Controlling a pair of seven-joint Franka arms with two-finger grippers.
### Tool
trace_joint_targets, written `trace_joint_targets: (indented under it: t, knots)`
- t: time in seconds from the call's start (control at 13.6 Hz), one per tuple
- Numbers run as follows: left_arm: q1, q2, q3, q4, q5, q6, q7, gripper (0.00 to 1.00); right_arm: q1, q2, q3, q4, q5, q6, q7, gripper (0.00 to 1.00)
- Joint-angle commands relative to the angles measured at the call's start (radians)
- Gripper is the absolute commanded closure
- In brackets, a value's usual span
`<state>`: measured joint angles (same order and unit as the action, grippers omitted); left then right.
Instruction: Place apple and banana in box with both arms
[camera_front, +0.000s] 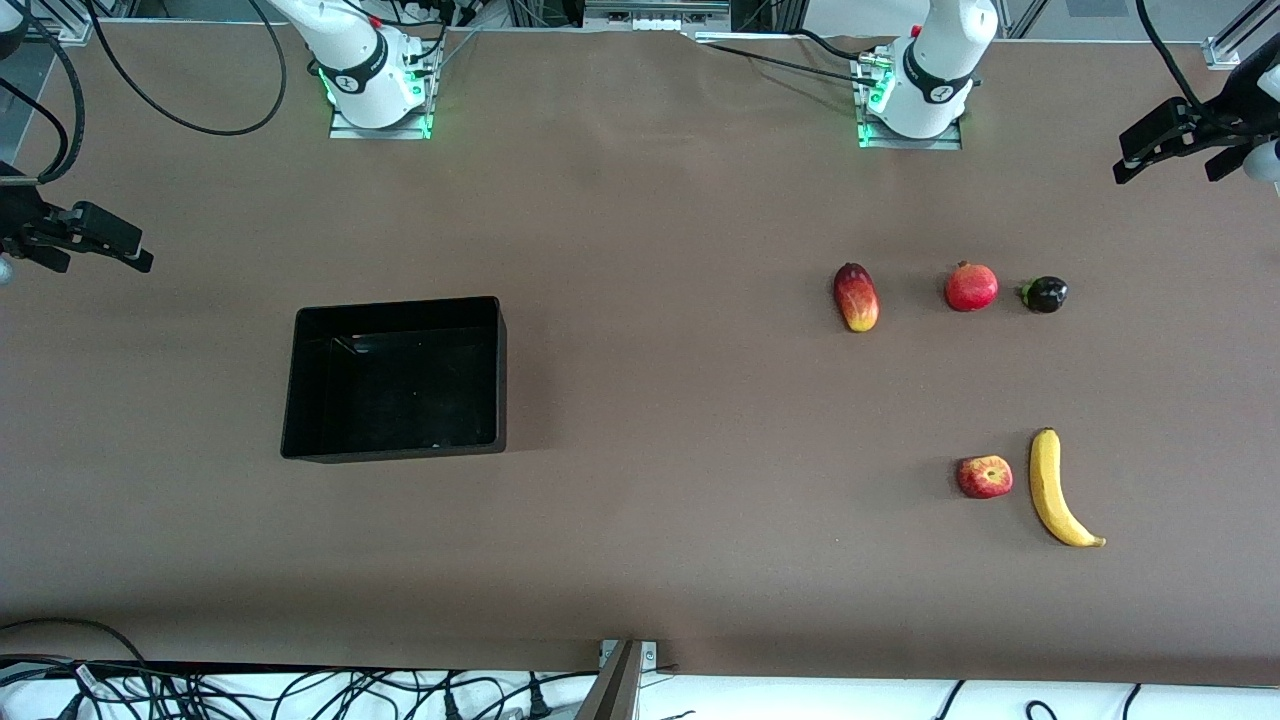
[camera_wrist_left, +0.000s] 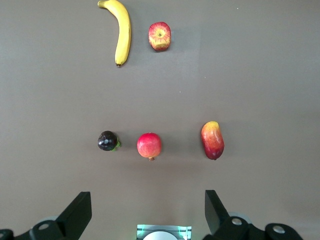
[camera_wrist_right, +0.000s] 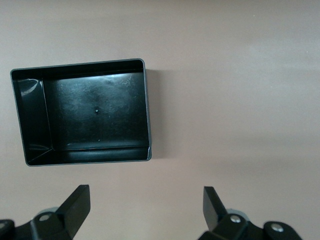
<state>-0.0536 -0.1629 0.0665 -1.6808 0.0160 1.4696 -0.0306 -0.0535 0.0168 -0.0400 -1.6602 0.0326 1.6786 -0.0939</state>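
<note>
The apple lies on the brown table toward the left arm's end, beside the banana. Both also show in the left wrist view, the apple next to the banana. The black box stands empty toward the right arm's end, and the right wrist view shows it from above. My left gripper is open and empty, high over the table's left-arm end. My right gripper is open and empty, high over the right-arm end. Both are well clear of everything on the table.
A red-yellow mango, a red pomegranate and a small dark fruit lie in a row, farther from the front camera than the apple and banana. Cables lie along the table's near edge.
</note>
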Motion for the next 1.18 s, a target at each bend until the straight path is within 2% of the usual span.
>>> trace_joint_targets:
  t: [0.0, 0.59, 0.88, 1.1]
  knots:
    - [0.005, -0.006, -0.002, -0.008, -0.011, -0.003, -0.002, 0.00, 0.009, 0.008, -0.011, 0.022, -0.013, -0.014, -0.003, 0.00]
    - [0.005, 0.000, -0.002, -0.011, -0.011, 0.003, 0.000, 0.00, 0.009, 0.032, -0.009, 0.023, -0.010, -0.011, -0.012, 0.00]
    - [0.005, 0.002, -0.002, -0.011, -0.011, 0.005, -0.002, 0.00, 0.003, 0.038, -0.011, 0.022, -0.007, -0.104, -0.012, 0.00]
    - [0.003, 0.003, -0.002, -0.011, -0.011, 0.005, -0.002, 0.00, 0.004, 0.057, -0.011, 0.022, 0.001, -0.102, -0.015, 0.00]
